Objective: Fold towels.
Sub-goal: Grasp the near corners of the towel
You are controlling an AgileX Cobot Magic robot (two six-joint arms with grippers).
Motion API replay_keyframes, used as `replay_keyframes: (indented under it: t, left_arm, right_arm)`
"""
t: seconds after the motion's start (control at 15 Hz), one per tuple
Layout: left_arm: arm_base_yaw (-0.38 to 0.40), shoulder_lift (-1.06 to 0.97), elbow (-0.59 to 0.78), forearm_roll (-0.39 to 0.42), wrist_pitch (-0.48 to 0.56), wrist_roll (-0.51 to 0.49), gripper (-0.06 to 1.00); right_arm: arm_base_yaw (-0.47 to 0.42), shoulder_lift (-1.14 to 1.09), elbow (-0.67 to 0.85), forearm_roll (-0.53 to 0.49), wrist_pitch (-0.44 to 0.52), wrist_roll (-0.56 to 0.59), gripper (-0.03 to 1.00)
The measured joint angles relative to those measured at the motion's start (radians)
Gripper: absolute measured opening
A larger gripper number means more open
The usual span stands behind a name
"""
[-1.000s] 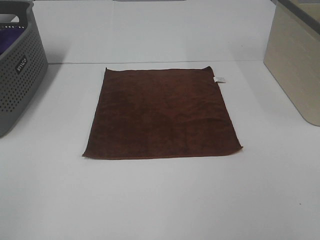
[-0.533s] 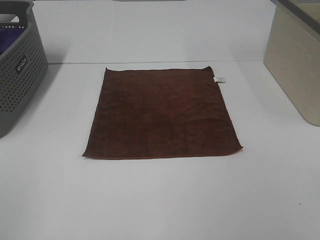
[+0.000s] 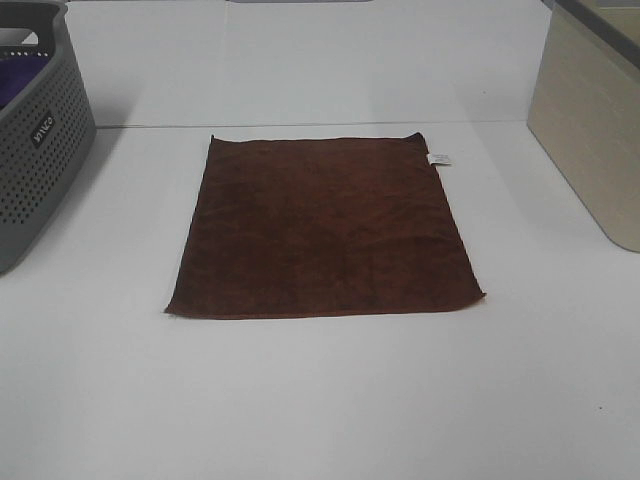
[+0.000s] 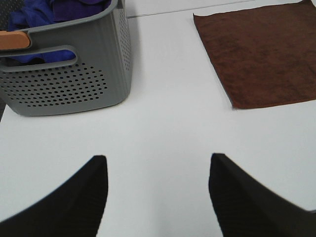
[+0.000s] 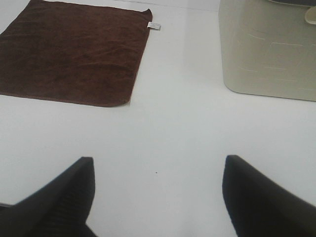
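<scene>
A dark reddish-brown towel point(image 3: 322, 226) lies flat and unfolded in the middle of the white table, with a small white label tag point(image 3: 438, 159) at its far right edge. It also shows in the left wrist view point(image 4: 261, 54) and in the right wrist view point(image 5: 71, 49). Neither gripper shows in the exterior high view. My left gripper point(image 4: 155, 190) is open and empty over bare table, well short of the towel's near left corner. My right gripper point(image 5: 158, 195) is open and empty over bare table, short of the towel's near right corner.
A grey perforated basket point(image 3: 35, 130) holding blue and purple cloths point(image 4: 54, 10) stands at the left. A beige bin point(image 3: 590, 120) stands at the right; it also shows in the right wrist view point(image 5: 269, 47). White table point(image 3: 320, 400) surrounds the towel.
</scene>
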Motion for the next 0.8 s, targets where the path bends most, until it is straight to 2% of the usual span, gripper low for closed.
replay_keyframes:
  t: [0.8]
  left_arm:
    - [0.000,0.000,0.000,0.000,0.000,0.000,0.56]
  right_arm:
    - [0.000,0.000,0.000,0.000,0.000,0.000,0.71]
